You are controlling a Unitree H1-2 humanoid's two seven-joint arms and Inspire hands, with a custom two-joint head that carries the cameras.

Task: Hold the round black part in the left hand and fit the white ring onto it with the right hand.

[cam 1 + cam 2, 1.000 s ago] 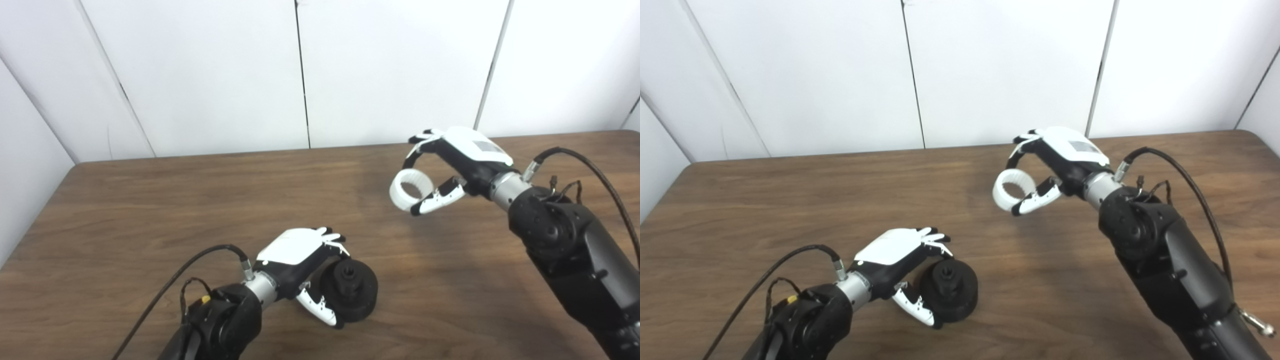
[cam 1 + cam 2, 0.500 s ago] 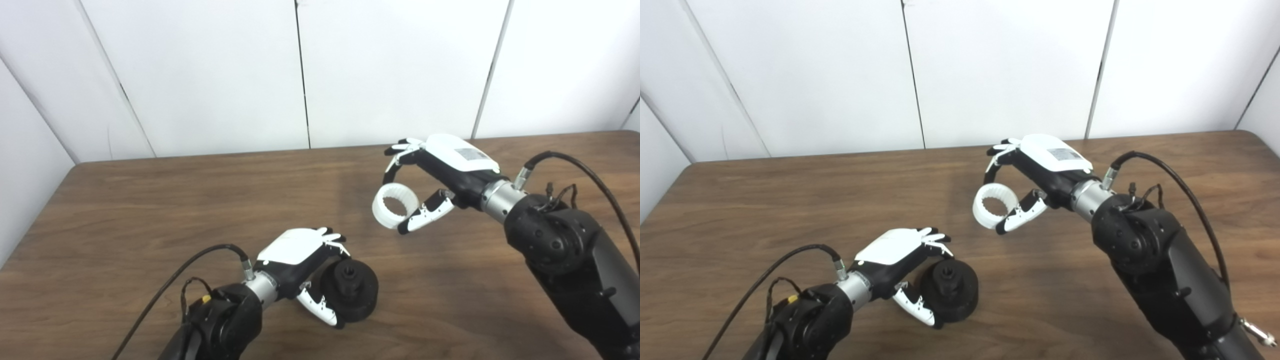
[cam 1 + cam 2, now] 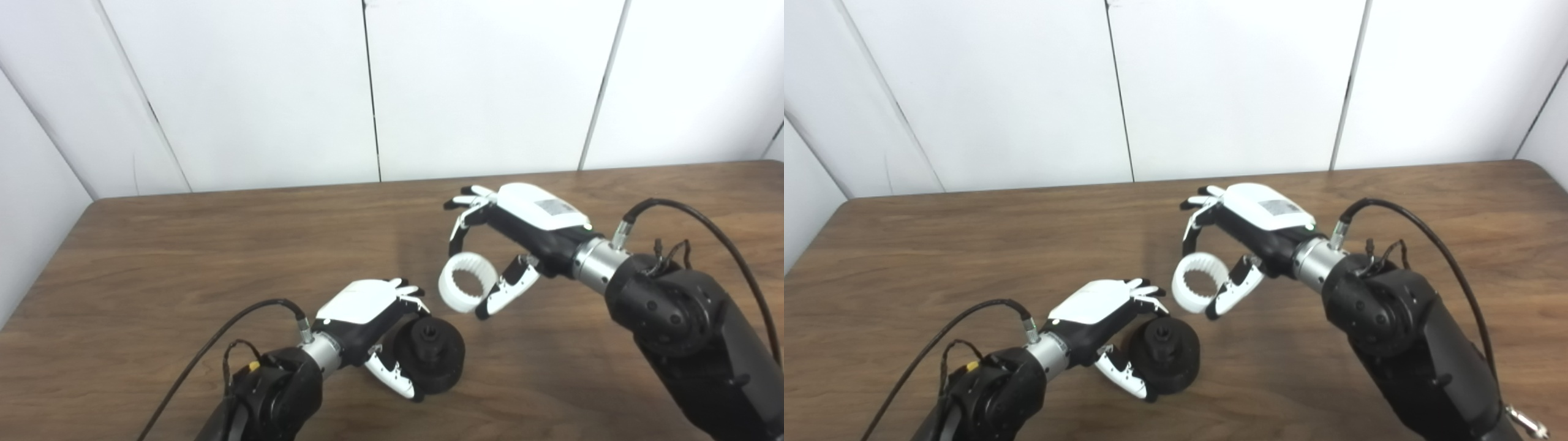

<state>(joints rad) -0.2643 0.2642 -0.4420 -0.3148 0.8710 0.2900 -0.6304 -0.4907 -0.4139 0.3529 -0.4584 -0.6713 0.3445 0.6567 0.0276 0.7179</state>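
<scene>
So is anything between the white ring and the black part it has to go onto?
Nothing visible. The right robot hand holds the white ring just up and right of the black part, whose raised hub faces it; the left robot hand's fingers grip only the rim.

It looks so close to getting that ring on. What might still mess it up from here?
The white ring hangs between just the right hand's fingertips and thumb, so it might slip or twist. It sits apart from the black part's raised hub and tilted, so it could land crooked. The left hand holds the part by its edge; a push may shift it.
</scene>
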